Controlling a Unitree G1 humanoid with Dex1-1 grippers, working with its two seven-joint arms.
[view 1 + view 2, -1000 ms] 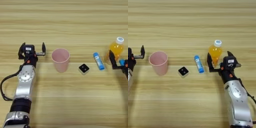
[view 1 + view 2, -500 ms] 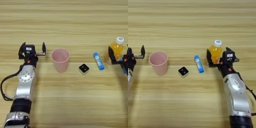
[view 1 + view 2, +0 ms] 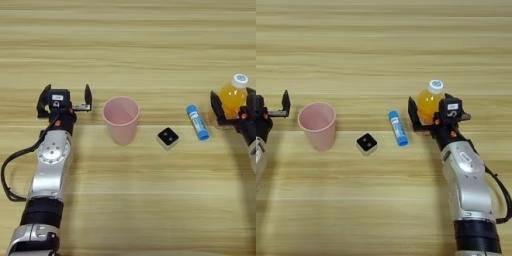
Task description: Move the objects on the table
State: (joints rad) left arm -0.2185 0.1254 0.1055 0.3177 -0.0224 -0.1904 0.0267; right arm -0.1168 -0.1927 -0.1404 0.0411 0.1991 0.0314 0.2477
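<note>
The bottle of orange drink (image 3: 430,99) with a white cap stands upright at the right of the table (image 3: 130,45). My right gripper (image 3: 437,116) is open right at its base; one black finger (image 3: 412,112) stands just left of the bottle and the gripper body sits to its right. The small white cube (image 3: 168,137) with its black two-dotted face up lies near the middle, apart from both grippers. Open and holding nothing, my left gripper (image 3: 65,96) rests at the left, beside the pink cup.
A pink plastic cup (image 3: 121,119) stands upright left of the cube. A blue stick with a white label (image 3: 397,128) lies between the cube and the bottle, close to my right gripper's left finger.
My right gripper has moved left and forward up to the bottle, so its fingers now flank the bottle's base. The left arm, cup, cube and stick have not moved.
</note>
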